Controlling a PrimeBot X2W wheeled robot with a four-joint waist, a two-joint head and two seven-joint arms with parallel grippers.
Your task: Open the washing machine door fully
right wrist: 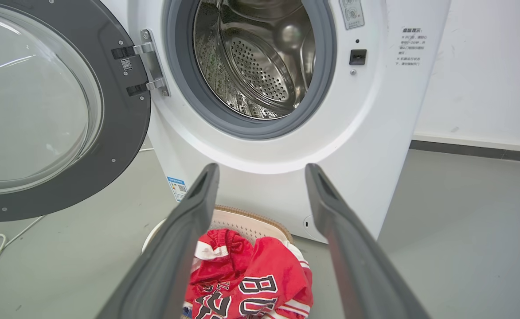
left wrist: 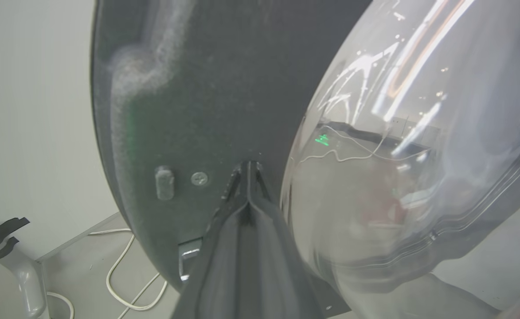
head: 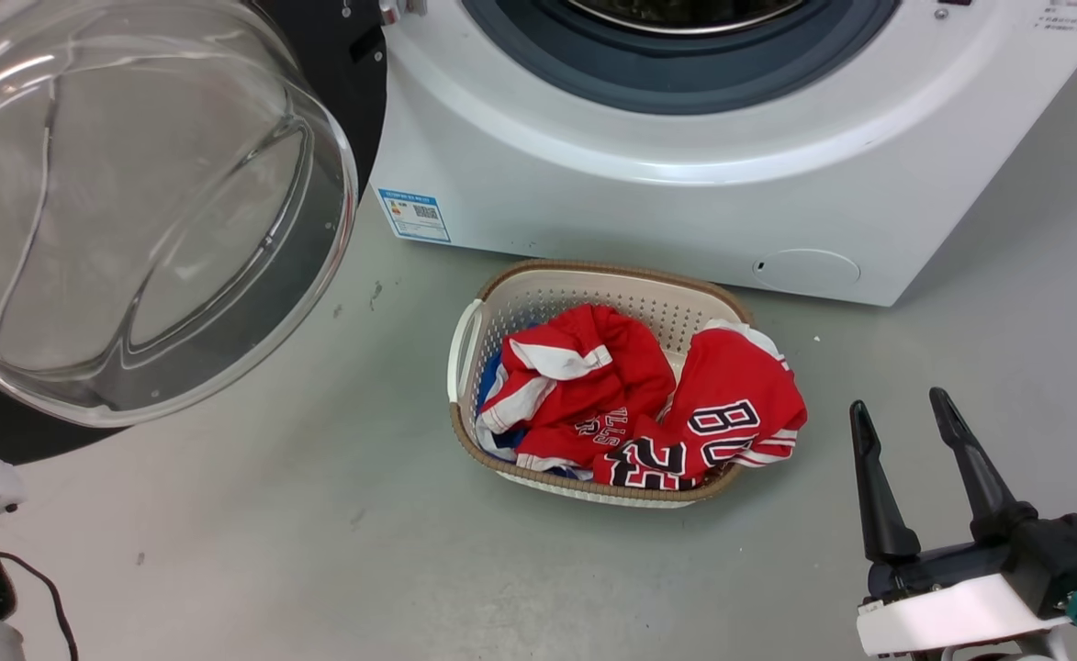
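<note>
The washing machine door (right wrist: 122,128) stands swung out to the left of the white machine (head: 685,202) on its metal hinge (right wrist: 150,62), leaving the steel drum (right wrist: 260,57) uncovered. Its clear glass bowl (head: 134,211) bulges large at the head view's upper left. My left gripper (left wrist: 248,167) is shut, its tips touching the door's dark inner face (left wrist: 189,110) just beside the glass bowl (left wrist: 419,177). My right gripper (head: 899,404) hangs open at the lower right, nothing between its fingers, apart from door and machine. In its own wrist view the right gripper (right wrist: 262,170) points at the machine's front.
A white basket (head: 538,294) with red jerseys (head: 648,404) sits on the grey floor right in front of the machine. A round white service cap (head: 806,271) is low on the machine's front. White cable (left wrist: 122,266) lies on the floor behind the door.
</note>
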